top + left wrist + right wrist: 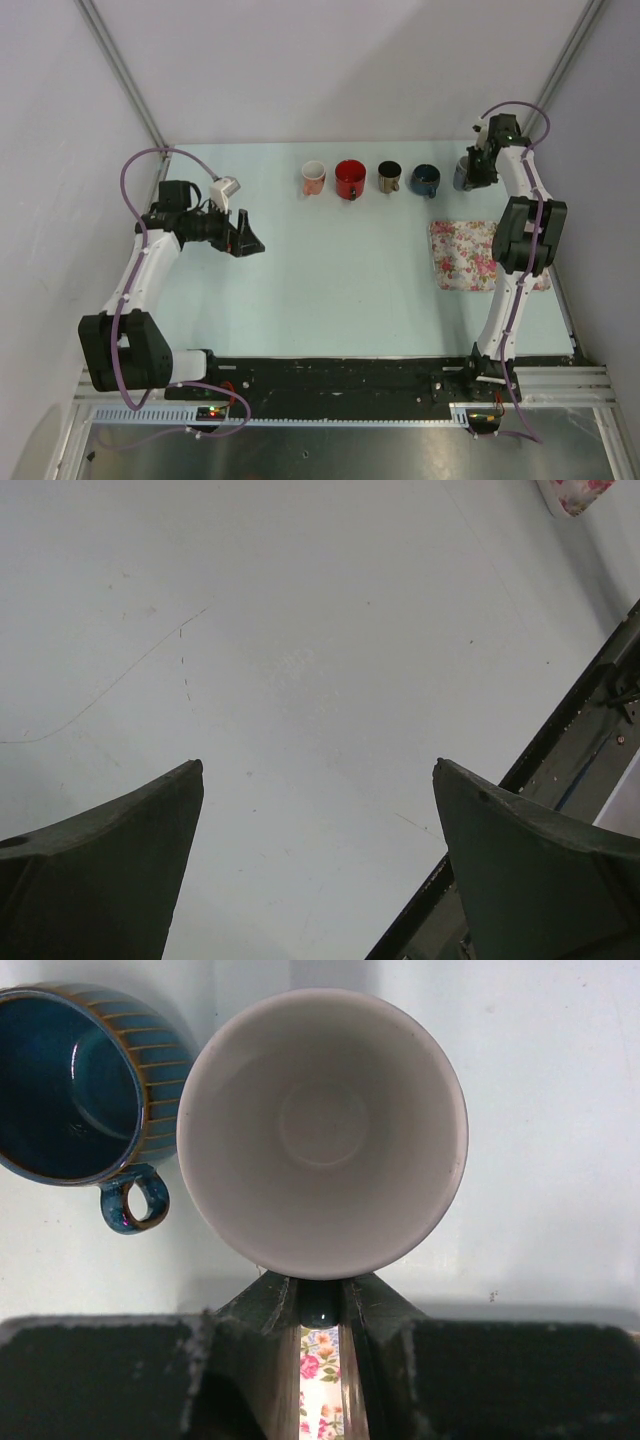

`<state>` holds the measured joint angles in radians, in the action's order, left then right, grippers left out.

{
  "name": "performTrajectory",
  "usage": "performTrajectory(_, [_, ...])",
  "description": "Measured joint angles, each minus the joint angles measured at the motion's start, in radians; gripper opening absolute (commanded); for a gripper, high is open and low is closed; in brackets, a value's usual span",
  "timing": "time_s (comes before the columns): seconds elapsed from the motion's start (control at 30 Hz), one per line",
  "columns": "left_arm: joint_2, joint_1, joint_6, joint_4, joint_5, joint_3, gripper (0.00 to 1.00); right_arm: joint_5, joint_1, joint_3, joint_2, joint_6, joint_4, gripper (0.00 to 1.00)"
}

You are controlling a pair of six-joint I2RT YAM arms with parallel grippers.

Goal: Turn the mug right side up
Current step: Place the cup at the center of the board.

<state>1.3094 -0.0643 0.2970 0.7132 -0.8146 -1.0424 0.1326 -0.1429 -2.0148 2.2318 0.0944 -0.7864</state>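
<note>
1. Right claw (320,1305): closed to a narrow gap on the dark handle of the mug (322,1130). In the right wrist view the handle sits between the two fingers.
2. Mug location: near the far right corner of the counter (330,280), at the right end of the row of cups. In the top view the mug (462,176) is partly hidden by the right claw (472,172).
3. Mug orientation: the mouth faces the wrist camera, exposing a plain white interior. The blue mug (70,1080) just beside it shows its mouth the same way. Whether the base of the held mug touches the counter cannot be determined.
4. Row along the far edge, left to right: pink cup (314,178), red cup (350,179), brown cup (390,177), blue mug (425,180).
5. Floral mat (465,255): flat near the right edge.
6. Left claw (318,770): spread wide, holding nothing, over bare counter towards the left edge (245,240).
</note>
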Motion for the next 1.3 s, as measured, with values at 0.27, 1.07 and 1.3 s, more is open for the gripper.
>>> performTrajectory(0.27, [0.0, 0.0, 0.0, 0.0, 0.0, 0.013, 1.0, -0.053, 0.034, -0.004, 0.026, 0.003, 0.024, 0.0])
performTrajectory(1.07, [0.015, 0.0, 0.001, 0.0, 0.0, 0.016, 1.0, -0.084, 0.034, -0.024, 0.078, 0.011, 0.043, 0.2])
performTrajectory(1.3, [0.015, 0.0, 0.001, 0.0, 0.0, 0.016, 1.0, -0.088, 0.037, -0.024, 0.083, 0.014, 0.038, 0.39])
